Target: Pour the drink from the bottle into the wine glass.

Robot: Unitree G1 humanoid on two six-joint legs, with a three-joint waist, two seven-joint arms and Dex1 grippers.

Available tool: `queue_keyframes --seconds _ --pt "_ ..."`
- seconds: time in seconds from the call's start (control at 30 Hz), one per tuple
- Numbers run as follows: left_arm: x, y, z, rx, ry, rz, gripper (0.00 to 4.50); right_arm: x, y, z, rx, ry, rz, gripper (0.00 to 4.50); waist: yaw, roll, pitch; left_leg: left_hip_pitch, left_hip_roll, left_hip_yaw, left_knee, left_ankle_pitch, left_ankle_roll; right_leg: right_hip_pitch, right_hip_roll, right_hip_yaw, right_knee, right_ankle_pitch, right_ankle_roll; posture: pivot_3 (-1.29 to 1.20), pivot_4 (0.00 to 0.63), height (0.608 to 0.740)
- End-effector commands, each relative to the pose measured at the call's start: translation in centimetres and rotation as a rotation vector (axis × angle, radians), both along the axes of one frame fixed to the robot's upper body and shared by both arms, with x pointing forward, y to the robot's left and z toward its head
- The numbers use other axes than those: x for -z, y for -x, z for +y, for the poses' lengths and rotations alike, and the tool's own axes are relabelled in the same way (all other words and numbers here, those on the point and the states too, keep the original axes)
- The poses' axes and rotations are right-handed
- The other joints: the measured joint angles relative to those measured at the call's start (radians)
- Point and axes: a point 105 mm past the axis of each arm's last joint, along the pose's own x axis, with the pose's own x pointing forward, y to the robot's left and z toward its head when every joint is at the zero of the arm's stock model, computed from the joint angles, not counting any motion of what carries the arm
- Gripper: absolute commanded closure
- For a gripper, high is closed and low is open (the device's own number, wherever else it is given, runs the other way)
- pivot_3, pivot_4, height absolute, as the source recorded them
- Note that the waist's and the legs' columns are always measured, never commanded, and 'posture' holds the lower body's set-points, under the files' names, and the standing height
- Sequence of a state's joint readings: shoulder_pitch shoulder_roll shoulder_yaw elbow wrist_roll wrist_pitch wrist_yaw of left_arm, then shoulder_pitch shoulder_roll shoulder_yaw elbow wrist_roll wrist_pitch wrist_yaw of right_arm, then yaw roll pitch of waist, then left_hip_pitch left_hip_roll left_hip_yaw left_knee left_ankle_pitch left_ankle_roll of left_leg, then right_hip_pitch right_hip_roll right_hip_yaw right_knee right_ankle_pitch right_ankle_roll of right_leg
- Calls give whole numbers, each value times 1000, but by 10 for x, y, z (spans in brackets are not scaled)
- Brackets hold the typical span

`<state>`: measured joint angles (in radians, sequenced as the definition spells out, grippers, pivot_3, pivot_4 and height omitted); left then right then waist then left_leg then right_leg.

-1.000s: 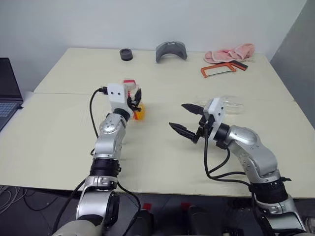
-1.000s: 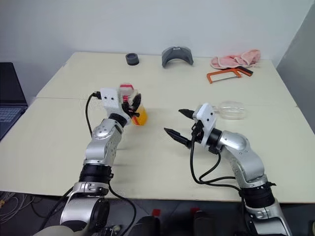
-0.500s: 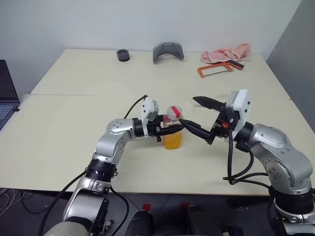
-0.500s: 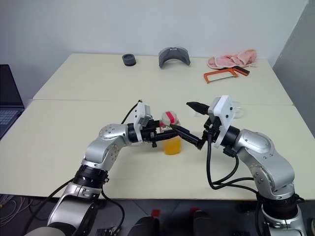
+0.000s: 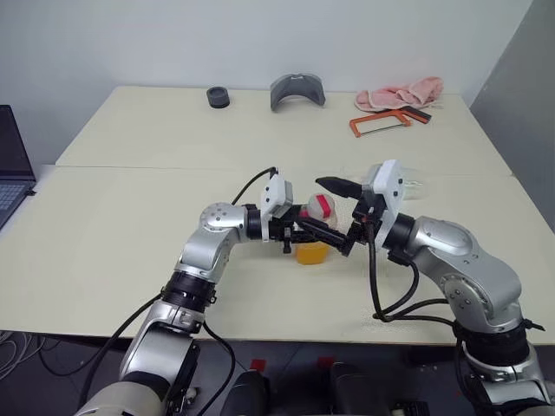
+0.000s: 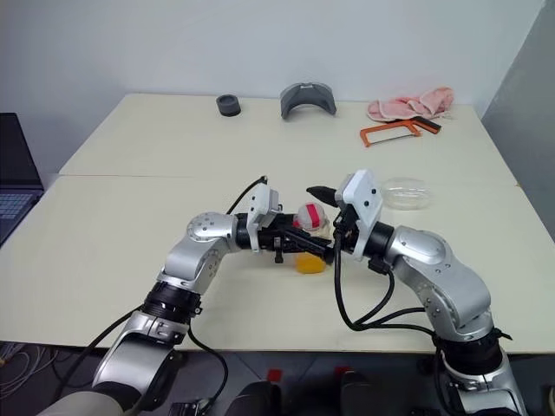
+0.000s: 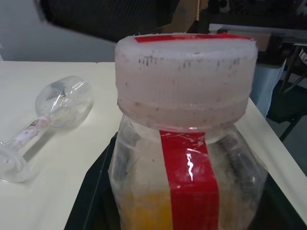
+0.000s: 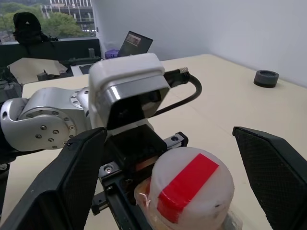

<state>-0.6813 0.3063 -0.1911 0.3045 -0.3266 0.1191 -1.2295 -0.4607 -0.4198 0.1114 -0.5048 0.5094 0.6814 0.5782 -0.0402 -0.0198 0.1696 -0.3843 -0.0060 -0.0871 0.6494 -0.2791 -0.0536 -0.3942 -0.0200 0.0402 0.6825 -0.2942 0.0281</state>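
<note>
While the left gripper (image 5: pixel 295 231) clamps its fingers tight around the bottle (image 5: pixel 314 234), that bottle stands upright near the middle of the table (image 5: pixel 130 208), a little toward the near edge. And look at the cap (image 8: pixel 192 184): whitish and ribbed, with a red strip across its top, running on down the clear side as the label stripe (image 7: pixel 189 182). The drink (image 5: pixel 312 253) sits low in the bottle, bright orange-yellow, filling only the bottom part.

Now the right gripper (image 6: pixel 328 222): jaws spread wide, holding nothing. One finger (image 8: pixel 273 167) stands to one side of the cap and the other (image 8: pixel 72 172) to the opposite side, so the cap sits between them with a clear gap on both sides. It seems the lower finger may brush the left gripper's body, though the head views are too crowded there to be sure.

Over toward the right edge, the wine glass (image 6: pixel 406 193) lies on its side, apart from both grippers, bowl and stem (image 7: pixel 26 132) flat on the surface.

Along the far edge: a small black ring (image 5: pixel 219 96), a grey curved piece (image 5: pixel 297 88), a pink cloth (image 5: pixel 399 93) and an orange hacksaw (image 5: pixel 381 122).
</note>
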Motion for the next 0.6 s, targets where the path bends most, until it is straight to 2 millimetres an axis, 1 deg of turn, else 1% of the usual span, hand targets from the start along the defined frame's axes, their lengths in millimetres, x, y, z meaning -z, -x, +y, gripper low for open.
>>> queue_keyframes --seconds 0.03,0.13,0.2,0.27,0.43,0.47,0.6 --pt "-15 0 -2 9 25 -68 2685 -13 0 1 9 -32 -58 0 0 0 0 0 0 0 0 0 0 0 0 0 0 0 0 0 150 740" --pt "-15 -2 0 -3 26 -73 2686 -12 -3 -1 19 -34 -53 0 0 0 0 0 0 -1 0 0 0 0 0 0 0 0 0 0 150 740" --pt "-16 -3 1 -8 27 -76 2686 -8 -4 -2 20 -23 -48 384 0 0 0 0 0 -1 0 0 0 0 0 0 0 0 0 0 150 740" --pt "-16 -3 1 -13 29 -78 2686 -7 -4 -3 19 -19 -45 882 0 0 0 0 0 -1 0 0 0 0 0 0 0 0 0 0 150 740" --pt "-17 -5 2 -28 38 -83 2686 -3 -3 -5 8 -1 -39 2570 0 0 0 0 0 -1 0 0 0 0 0 0 0 0 0 0 150 740" --pt "-18 -5 2 -30 41 -83 2686 -2 -2 -5 4 3 -38 2634 0 0 0 0 0 -1 0 0 0 0 0 0 0 0 0 0 150 740" --pt "-20 -5 1 -27 50 -84 2686 1 -2 -5 -25 29 -44 2626 0 0 0 0 0 -1 0 0 0 0 0 0 0 0 0 0 150 740"
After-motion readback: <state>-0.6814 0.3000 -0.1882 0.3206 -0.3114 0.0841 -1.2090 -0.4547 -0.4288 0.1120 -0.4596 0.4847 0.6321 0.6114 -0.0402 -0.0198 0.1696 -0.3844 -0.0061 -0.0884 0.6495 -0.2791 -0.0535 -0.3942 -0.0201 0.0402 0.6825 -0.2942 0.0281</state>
